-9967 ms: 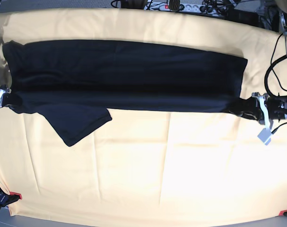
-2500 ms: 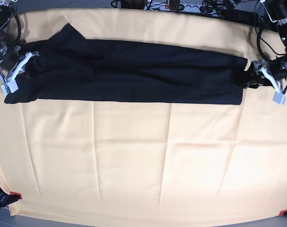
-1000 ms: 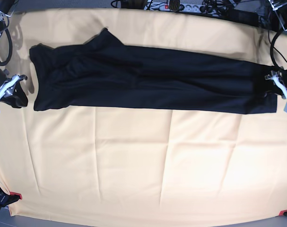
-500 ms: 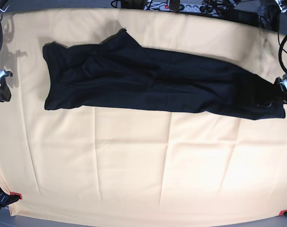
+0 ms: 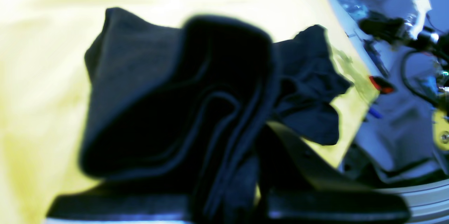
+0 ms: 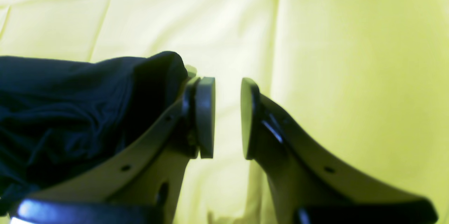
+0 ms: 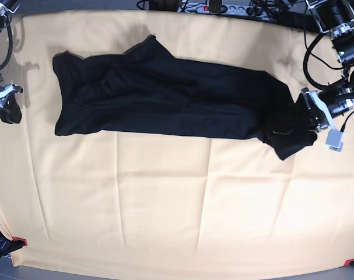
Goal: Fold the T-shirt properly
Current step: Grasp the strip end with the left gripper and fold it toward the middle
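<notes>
The black T-shirt (image 7: 165, 96) lies as a long folded band across the far half of the yellow cloth. Its right end is bunched and lifted by my left gripper (image 7: 311, 116), which is shut on it. In the left wrist view the T-shirt (image 5: 147, 90) shows as thick layered folds pinched in the left gripper (image 5: 259, 132). My right gripper (image 7: 4, 102) hovers at the table's left edge, apart from the shirt's left end. In the right wrist view the right gripper (image 6: 226, 117) is open, nothing between its pads (image 6: 205, 117), with the T-shirt (image 6: 70, 111) beside its left finger.
A creased yellow cloth (image 7: 177, 198) covers the table. Red clamps hold its near corners (image 7: 19, 241) (image 7: 350, 262). Cables and a power strip (image 7: 223, 7) run along the far edge. The left arm's cables (image 7: 316, 52) loop over the far right corner.
My left gripper has carried the shirt's right end back toward the middle, so that end now buckles and bunches. The right gripper, off the shirt, has barely moved.
</notes>
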Action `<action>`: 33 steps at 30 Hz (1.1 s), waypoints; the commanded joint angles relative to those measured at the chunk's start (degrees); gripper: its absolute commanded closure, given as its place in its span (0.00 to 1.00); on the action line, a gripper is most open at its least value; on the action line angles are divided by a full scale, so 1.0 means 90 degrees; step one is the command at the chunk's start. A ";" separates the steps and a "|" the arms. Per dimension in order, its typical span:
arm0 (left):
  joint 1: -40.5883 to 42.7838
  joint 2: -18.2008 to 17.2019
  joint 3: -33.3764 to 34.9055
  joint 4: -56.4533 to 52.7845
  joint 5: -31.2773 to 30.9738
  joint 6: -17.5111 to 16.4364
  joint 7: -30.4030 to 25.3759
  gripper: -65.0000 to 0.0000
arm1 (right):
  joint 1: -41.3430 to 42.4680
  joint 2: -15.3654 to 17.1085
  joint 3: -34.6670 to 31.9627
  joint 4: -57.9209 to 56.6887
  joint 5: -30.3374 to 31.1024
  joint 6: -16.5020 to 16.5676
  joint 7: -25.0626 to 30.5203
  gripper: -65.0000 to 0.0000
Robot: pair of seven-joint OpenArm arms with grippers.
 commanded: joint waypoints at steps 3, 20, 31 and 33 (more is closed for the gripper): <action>0.0007 0.0209 0.0277 0.0095 -0.0154 -0.0049 -0.0059 1.00 | 0.0049 0.0107 0.0053 0.0090 0.0117 0.0027 0.0158 0.76; -0.0017 0.1430 0.1338 0.0107 -0.0154 0.0121 -0.0059 0.50 | 0.0051 0.0107 0.0053 0.0090 0.0138 0.0046 0.0117 0.76; -0.0073 0.1324 0.1477 0.0474 -0.0154 0.0352 -0.0059 0.33 | 0.0051 0.0107 0.0053 0.0090 0.0141 0.0044 0.0119 0.76; -0.0073 0.1290 0.1299 0.0593 -0.0154 -0.0092 -0.0059 0.33 | 0.0051 0.0104 0.0053 0.0090 0.0138 0.0044 0.0117 0.76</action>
